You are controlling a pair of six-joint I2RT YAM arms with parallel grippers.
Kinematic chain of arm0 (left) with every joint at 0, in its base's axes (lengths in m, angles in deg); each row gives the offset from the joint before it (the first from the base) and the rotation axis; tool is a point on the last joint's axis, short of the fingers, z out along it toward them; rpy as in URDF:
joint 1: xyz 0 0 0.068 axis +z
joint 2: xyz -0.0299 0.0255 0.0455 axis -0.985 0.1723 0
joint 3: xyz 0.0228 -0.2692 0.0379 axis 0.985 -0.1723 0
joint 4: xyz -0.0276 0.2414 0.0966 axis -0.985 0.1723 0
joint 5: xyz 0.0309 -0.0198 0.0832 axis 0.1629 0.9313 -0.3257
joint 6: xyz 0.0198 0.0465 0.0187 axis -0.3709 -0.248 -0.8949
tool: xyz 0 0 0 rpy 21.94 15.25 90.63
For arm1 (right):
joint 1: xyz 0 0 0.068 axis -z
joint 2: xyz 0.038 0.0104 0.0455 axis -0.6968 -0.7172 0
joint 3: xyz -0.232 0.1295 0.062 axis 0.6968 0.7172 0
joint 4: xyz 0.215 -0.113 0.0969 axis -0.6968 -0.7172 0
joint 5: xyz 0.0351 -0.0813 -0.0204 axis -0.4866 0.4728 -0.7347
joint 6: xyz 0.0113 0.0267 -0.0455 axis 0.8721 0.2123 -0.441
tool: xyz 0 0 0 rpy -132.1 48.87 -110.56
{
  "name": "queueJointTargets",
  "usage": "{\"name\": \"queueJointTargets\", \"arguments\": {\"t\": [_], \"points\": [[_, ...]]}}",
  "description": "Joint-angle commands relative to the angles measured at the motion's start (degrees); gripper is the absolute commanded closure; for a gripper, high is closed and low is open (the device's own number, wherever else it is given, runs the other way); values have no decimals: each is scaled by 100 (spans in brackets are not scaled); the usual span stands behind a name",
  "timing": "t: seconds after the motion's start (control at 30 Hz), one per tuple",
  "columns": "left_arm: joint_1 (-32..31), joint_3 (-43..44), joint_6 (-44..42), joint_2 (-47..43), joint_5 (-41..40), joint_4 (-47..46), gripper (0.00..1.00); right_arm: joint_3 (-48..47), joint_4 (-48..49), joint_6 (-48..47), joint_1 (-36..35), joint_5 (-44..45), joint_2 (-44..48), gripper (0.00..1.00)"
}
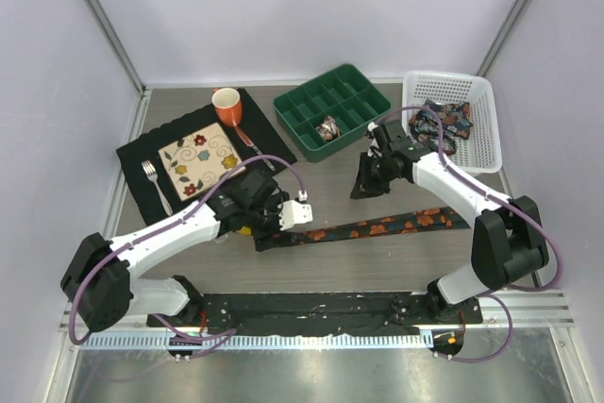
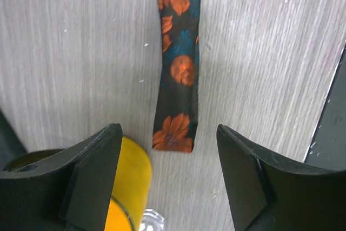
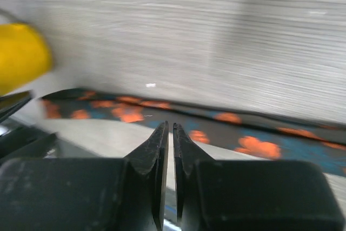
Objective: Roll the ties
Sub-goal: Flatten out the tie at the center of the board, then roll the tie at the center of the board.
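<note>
One tie (image 1: 377, 228), dark with orange flowers, lies stretched flat across the table in front of both arms. My left gripper (image 1: 271, 233) hovers over its narrow left end. In the left wrist view the left gripper (image 2: 168, 133) is open, and the tie's end (image 2: 174, 136) lies on the table just ahead of the gap. My right gripper (image 1: 363, 184) hangs above the table behind the tie's middle. The right gripper (image 3: 170, 128) is parted by a thin slit and holds nothing, with the tie (image 3: 259, 147) beyond it. A rolled tie (image 1: 328, 127) sits in the green tray. More ties (image 1: 444, 125) lie bundled in the white basket.
A green compartment tray (image 1: 354, 92) and a white basket (image 1: 472, 153) stand at the back right. At the back left a black placemat (image 1: 142, 153) holds a flowered plate (image 1: 200, 159), a fork (image 1: 151, 176) and an orange mug (image 1: 226, 106). Something round and yellow (image 2: 130, 182) sits beside my left finger.
</note>
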Motion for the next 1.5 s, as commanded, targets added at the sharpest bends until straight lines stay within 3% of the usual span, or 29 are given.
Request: {"name": "queueJointTargets", "arguments": {"t": [0.0, 0.37, 0.63, 1.07, 1.47], "points": [[278, -207, -442, -106, 196, 356, 25, 151, 754, 621, -357, -897, -180, 86], [709, -181, -899, 439, 143, 409, 25, -121, 1433, 972, -1280, -1258, -1296, 87], [762, -225, -742, 9, 1048, 401, 31, -210, 1723, 1052, -1764, -1433, -1824, 90], [762, -409, -311, 220, 1031, -83, 41, 53, 1591, 1043, -1808, -1442, -1438, 91], [753, -208, -56, 299, 1180, -224, 57, 54, 1908, 824, -1896, -1346, -2316, 93]]}}
